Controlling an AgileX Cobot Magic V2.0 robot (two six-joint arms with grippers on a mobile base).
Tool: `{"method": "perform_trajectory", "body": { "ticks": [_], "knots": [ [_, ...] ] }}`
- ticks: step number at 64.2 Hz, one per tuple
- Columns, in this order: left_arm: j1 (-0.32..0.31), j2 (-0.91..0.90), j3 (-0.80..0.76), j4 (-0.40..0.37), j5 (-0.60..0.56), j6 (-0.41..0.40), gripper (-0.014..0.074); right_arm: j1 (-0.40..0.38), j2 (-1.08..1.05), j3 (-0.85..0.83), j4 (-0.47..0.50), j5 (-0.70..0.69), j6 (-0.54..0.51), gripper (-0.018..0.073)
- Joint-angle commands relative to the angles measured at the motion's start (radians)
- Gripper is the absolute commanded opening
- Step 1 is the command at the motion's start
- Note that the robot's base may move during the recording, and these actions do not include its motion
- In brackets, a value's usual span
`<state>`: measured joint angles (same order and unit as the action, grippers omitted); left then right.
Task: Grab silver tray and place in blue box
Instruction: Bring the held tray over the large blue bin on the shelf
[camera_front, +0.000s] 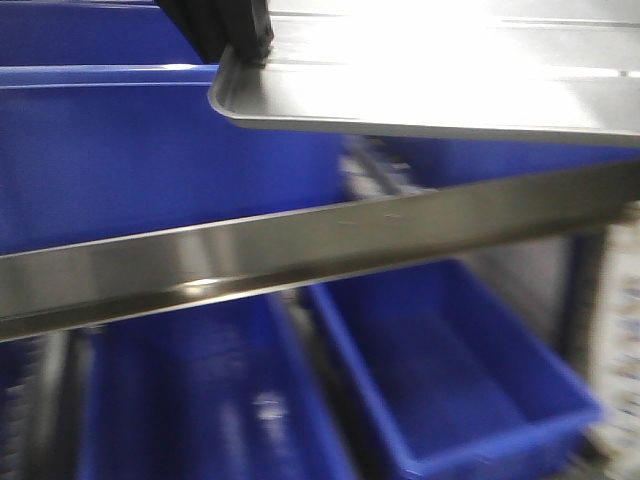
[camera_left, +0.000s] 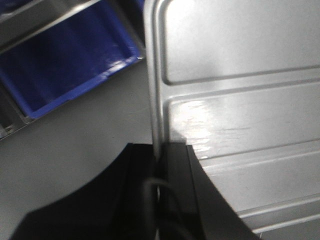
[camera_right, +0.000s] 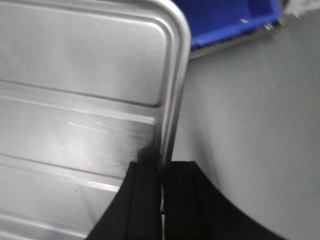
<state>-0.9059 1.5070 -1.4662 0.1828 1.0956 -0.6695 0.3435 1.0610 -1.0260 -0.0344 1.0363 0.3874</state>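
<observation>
Nearest lens: left gripper (camera_left: 159, 165) and right gripper (camera_right: 162, 172), clamped on opposite rims of silver tray (camera_front: 430, 80). Held aloft beside blue box (camera_front: 150, 150). Carrying step in hand. Next: centre over box, lower evenly.

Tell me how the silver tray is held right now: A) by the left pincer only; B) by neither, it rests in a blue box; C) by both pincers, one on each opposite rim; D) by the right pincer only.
C: the left pincer clamps one rim of the silver tray and the right pincer clamps the opposite rim.
</observation>
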Motion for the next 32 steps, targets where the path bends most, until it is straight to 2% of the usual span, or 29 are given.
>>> {"method": "perform_trajectory", "body": {
  "ticks": [1, 32],
  "knots": [
    [-0.006, -0.044, -0.023, 0.036, 0.018, 0.026, -0.0106, -0.004, -0.022, -0.026, -0.046, -0.042, -0.017, 0.0057],
    [-0.006, -0.044, -0.023, 0.036, 0.018, 0.026, -0.0105, -0.004, -0.022, -0.026, -0.046, -0.042, -0.017, 0.0057]
  ]
}}
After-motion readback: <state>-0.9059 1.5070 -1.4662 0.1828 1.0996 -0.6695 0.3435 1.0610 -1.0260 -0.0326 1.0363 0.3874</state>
